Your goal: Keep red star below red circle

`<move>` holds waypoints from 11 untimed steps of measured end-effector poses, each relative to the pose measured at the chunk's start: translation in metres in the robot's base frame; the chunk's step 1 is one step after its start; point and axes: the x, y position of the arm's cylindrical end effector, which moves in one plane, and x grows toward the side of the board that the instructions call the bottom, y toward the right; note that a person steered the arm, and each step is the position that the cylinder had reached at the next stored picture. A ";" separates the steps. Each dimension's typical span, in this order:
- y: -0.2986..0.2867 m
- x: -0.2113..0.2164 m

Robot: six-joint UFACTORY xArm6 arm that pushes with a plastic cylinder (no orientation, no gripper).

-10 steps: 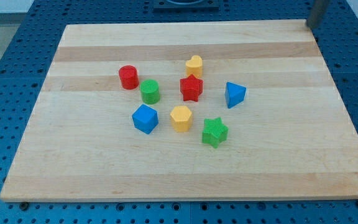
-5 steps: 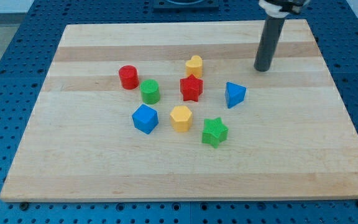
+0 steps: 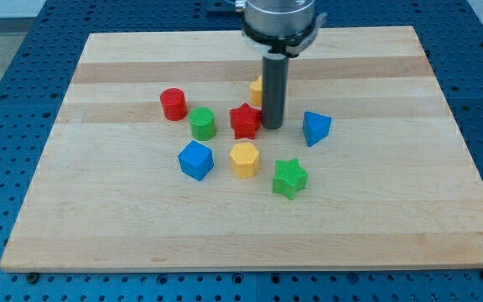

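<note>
The red star (image 3: 244,121) sits near the middle of the wooden board. The red circle (image 3: 173,104) stands to its left and slightly higher in the view. My tip (image 3: 272,126) is down on the board, touching the star's right side. The rod partly hides a yellow heart block (image 3: 257,90) just above the star.
A green cylinder (image 3: 202,123) stands between the red circle and the red star. A blue cube (image 3: 195,159), a yellow hexagon (image 3: 244,159) and a green star (image 3: 289,178) lie below them. A blue triangle (image 3: 314,127) is right of my tip.
My tip came in from the view's top right to the red star's right side. The star has shifted a little to the left. The other blocks have not moved.
</note>
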 end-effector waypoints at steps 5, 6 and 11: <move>-0.062 -0.045; -0.085 -0.045; -0.087 0.026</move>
